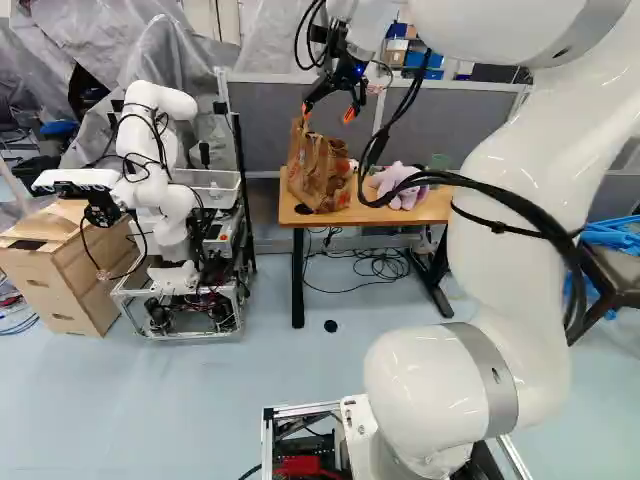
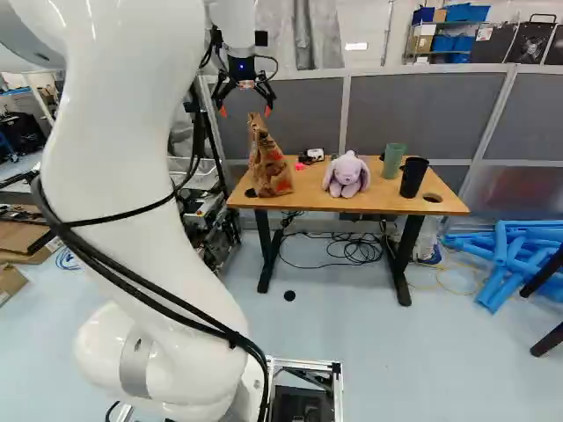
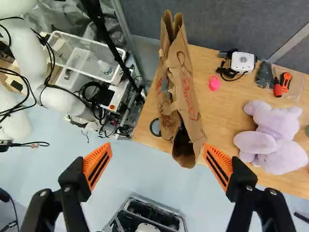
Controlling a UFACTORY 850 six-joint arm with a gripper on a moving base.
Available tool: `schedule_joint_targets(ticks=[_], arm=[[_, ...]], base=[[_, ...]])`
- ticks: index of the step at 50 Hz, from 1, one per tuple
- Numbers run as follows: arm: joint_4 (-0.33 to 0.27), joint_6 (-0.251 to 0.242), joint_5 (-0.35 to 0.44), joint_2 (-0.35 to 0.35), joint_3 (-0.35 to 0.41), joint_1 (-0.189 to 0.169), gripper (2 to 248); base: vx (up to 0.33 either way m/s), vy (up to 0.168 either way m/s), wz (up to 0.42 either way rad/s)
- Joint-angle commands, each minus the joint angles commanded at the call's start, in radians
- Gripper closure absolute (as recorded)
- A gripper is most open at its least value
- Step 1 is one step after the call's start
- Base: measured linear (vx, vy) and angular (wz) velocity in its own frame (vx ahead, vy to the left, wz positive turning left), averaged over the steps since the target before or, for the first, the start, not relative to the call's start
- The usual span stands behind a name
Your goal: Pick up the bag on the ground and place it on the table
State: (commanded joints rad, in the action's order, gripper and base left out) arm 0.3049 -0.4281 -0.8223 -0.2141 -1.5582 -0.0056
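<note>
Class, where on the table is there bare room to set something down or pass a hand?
The table has a bare patch between the bag and the plush, in front of the pink item. Its end past the black cup is bare too, apart from a hole. Crowded: behind the plush, where white device, packet and screwdriver sit close.

**Lilac plush rabbit (image 2: 347,175) sits near green cup (image 2: 392,161) and black cup (image 2: 413,178)**

A white device with a black strap (image 3: 242,62) lies near a small pink object (image 3: 215,85). A red-and-black screwdriver (image 3: 277,89) lies beside an orange-and-black tool (image 3: 285,78). Another robot (image 1: 158,205) stands beside a wooden box (image 1: 62,285). Blue tubes (image 2: 503,264) lie heaped at the right of the right base view. Grey partitions (image 2: 422,110) rise behind.
</note>
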Motion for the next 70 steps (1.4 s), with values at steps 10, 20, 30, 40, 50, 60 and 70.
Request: schedule_joint_targets(ticks=[10,20,30,40,50,60,70], arm=[[-0.004,0.005,0.020,0.006,0.018,0.000,3],[-0.009,0.013,0.051,0.015,0.044,0.000,3],[-0.017,0.024,0.093,0.027,0.081,0.000,3],[-0.026,0.037,0.147,0.043,0.127,0.000,3],[-0.038,0.053,0.211,0.062,0.183,0.001,3],[-0.052,0.073,0.287,0.084,0.249,0.001,3],[-0.068,0.095,0.376,0.109,0.326,0.001,3]], base=[[0.000,0.000,0.000],[0.000,0.000,0.000],[0.000,0.000,0.000],[0.000,0.000,0.000],[0.000,0.000,0.000],[0.000,0.000,0.000],[0.000,0.000,0.000]])
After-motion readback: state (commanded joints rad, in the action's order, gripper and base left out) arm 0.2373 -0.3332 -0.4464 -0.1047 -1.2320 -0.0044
